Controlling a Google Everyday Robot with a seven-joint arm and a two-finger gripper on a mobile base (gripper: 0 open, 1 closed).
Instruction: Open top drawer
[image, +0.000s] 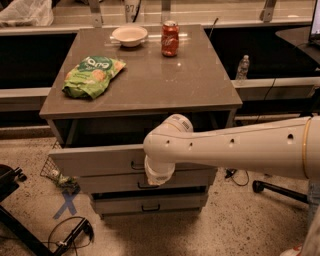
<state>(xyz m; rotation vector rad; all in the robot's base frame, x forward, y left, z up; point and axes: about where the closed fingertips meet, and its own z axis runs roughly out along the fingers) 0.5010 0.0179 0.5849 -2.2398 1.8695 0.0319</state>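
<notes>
The top drawer (95, 160) is the widest grey front under the tabletop. It stands out a little from the cabinet, with a dark gap above it. Part of its black bar handle (135, 165) shows just left of my wrist. My gripper (154, 174) is at the end of the white arm, right at the drawer front beside the handle, and my wrist hides its tip. Two narrower grey drawer fronts, the middle (110, 183) and the bottom (150, 204), sit shut below.
On the tabletop (165, 80) lie a green chip bag (93, 75), a white bowl (129, 35) and a red soda can (170, 38). A water bottle (242, 66) stands at the right. A wire basket (56, 172), blue floor tape (66, 204) and a chair base (280, 190) are on the floor.
</notes>
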